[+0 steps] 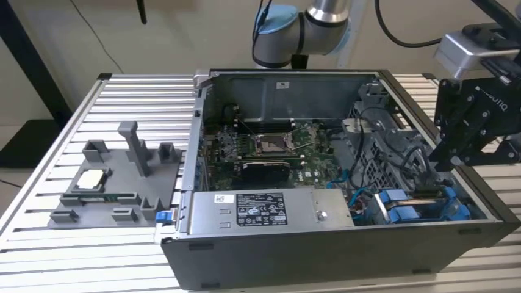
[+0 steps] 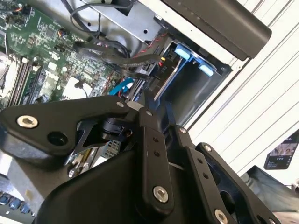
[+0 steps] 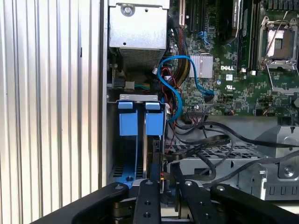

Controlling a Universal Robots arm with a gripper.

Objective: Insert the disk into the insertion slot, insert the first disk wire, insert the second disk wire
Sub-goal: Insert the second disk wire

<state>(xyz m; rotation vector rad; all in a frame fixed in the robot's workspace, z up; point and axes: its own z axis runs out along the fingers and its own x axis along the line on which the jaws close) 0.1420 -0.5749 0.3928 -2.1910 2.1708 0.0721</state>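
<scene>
- In the exterior view, the black two-fingered gripper (image 1: 443, 160) hung over the far right end of the open dark-grey metal computer case (image 1: 326, 256), just above the drive bay. The disk (image 1: 411, 204), a flat drive in a bright blue plastic carrier frame, sat in that bay at the case's front right corner, beside the silver power supply box (image 1: 269, 210). The fingers stood slightly open.
- In the second wrist view, the gripper's black linkages (image 2: 154, 154) crowded the foreground, with black cables (image 2: 117, 58) running from the green motherboard (image 2: 42, 56) toward the blue carrier's tabs (image 2: 194, 60). Any hold cannot be told, but the fingertips stood slightly open.
- In the first wrist view, two blue carrier handles (image 3: 140, 121) stood side by side in the bay, between the case wall and the motherboard. The disk's long axis ran into the bay, away from the handles and toward the gripper, its handle end facing the power supply.
- Judged risk: the loose black cables and the curled blue data cable (image 3: 173, 88) lay close beside the bay; a finger could snag one, or press a connector in askew and bend it.
</scene>
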